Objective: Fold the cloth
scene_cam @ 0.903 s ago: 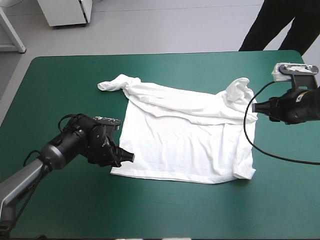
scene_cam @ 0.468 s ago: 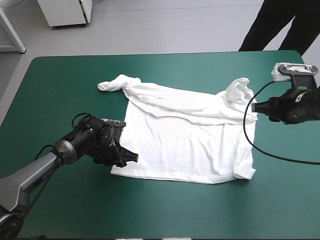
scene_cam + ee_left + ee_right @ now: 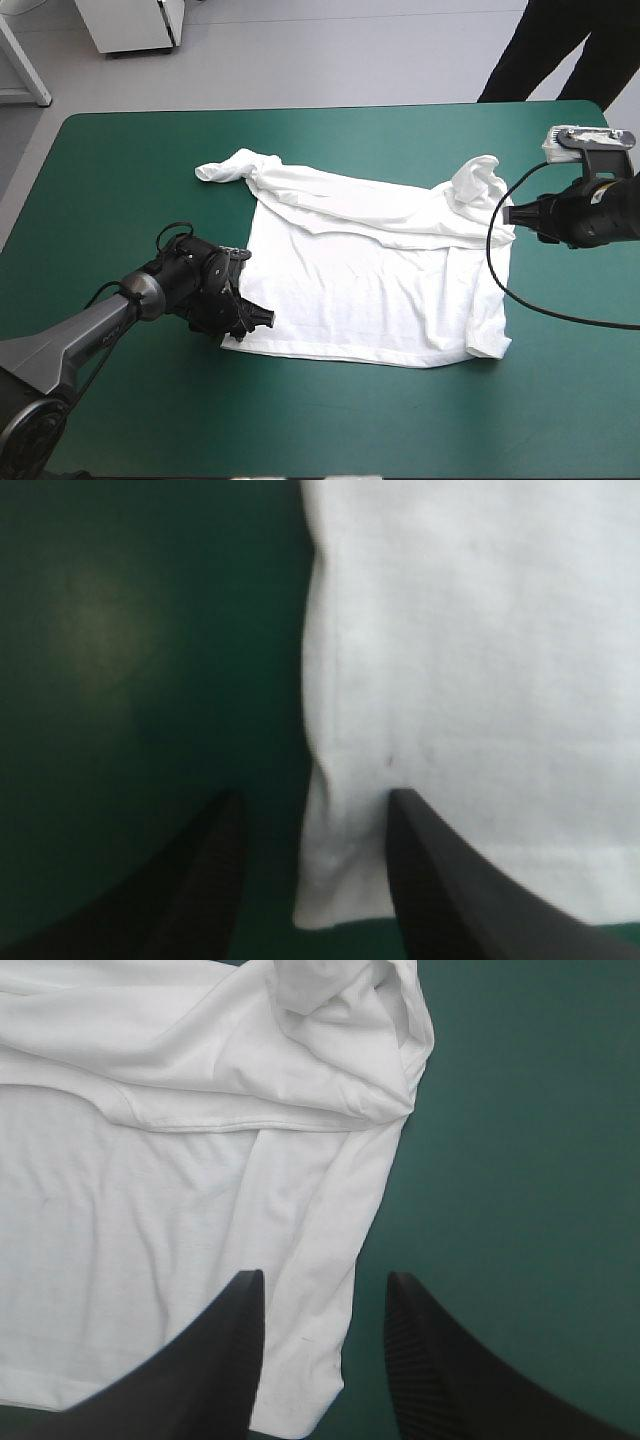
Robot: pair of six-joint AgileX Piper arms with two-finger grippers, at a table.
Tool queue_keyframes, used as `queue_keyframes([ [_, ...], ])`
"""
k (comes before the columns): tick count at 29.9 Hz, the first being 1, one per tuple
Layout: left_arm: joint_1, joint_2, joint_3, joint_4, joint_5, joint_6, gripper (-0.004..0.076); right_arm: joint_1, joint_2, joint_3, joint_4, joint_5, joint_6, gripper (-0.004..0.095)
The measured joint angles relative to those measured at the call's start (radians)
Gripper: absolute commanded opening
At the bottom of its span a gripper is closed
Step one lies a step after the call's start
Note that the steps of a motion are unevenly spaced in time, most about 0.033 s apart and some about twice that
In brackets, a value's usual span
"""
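Cloth position: the T-shirt (image 3: 380, 270) lies spread flat at the middle of the teal-green table cover (image 3: 120, 180), hem toward the near edge, sleeves toward the far side.
Change noted: the left gripper (image 3: 262, 320) has crept a little further in onto the near-left hem corner (image 3: 232, 343), and its arm has swung lower and closer to the table than just before.
Unchanged: the right gripper (image 3: 508, 215) holds the same station beside the bunched right sleeve (image 3: 478, 180); the cloth shows no shift.
Meaning for the task: in my judgement no fold has started; the left arm is lining up to pinch the corner while the right waits.
Left fingers: moderately apart, holding nothing; one stands over the cover, the other over the cloth.
Right fingers: likewise apart and empty, with the shirt's side edge running between them.
Left wrist view only: the hem corner sits just inside the gap between the fingers, and the side edge runs on ahead. Whether the fingers touch the cloth cannot be told.
Right wrist view only: the sleeve's folds and a stitched seam, ahead of the gripper.
High view only: the whole outline of the shirt, including the twisted left sleeve (image 3: 225, 168) at the far-left corner, and how well apart the two grippers are.
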Motion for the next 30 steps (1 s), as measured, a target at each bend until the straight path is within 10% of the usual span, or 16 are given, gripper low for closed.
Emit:
queue_keyframes([
  [4,0.006,-0.022,0.056,-0.048,-0.069,0.034,0.0256,0.000,0.000,0.000,-0.003,0.000,0.000,0.0368],
  [7,0.008,-0.034,0.079,-0.058,-0.102,0.050,-0.0020,0.000,0.000,0.000,-0.003,0.000,0.000,0.0368],
  [30,0.008,-0.039,0.087,-0.112,-0.134,0.129,-0.0022,0.000,-0.110,0.538,0.112,-0.076,-0.019,0.0424],
])
